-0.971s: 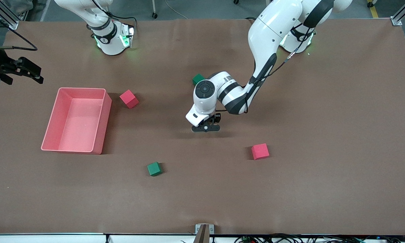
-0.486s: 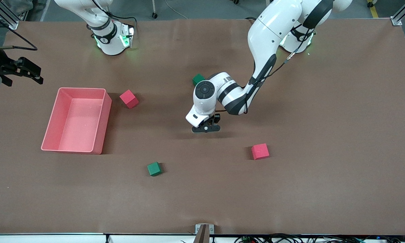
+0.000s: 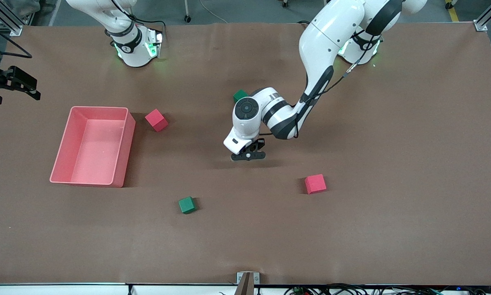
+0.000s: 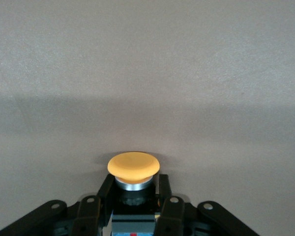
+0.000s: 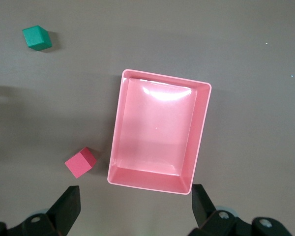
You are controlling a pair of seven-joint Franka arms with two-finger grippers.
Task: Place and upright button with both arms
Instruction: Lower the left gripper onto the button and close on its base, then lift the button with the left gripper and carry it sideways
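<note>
Since the earlier frames our right gripper (image 3: pixel 12 84) has drifted toward the right arm's end of the table, and the left gripper (image 3: pixel 248 155) has shifted slightly toward the bases; cubes and bin haven't moved.

We see the left arm (image 3: pixel 317 53) reaching down to mid-table, its gripper low over the brown table (image 3: pixel 392 143). In the left wrist view the fingers (image 4: pixel 168 209) are closing around the button (image 4: pixel 133 169): they are on both sides of its dark body, orange cap sticking out past the fingertips, silver collar just under the cap. We can't see the button in the front view; the gripper hides it. Whether the body touches the table, we can't tell.

Right gripper hangs at the table edge at the right arm's end, over the area beside the pink bin (image 3: pixel 63 139). Right wrist view looks straight down on the bin (image 5: pixel 201 123), with both fingers (image 5: pixel 66 206) spread wide apart and nothing between them. That arm is waiting.

Other items:
- red cube (image 3: pixel 156 119) just beside the bin, toward the bases
- second red cube (image 3: pixel 315 183) nearer the front camera than the left gripper, toward the left arm's end
- green cube (image 3: pixel 186 205) nearer the front camera than the left gripper
- another green cube (image 3: pixel 238 95) partly hidden by the left wrist
</note>
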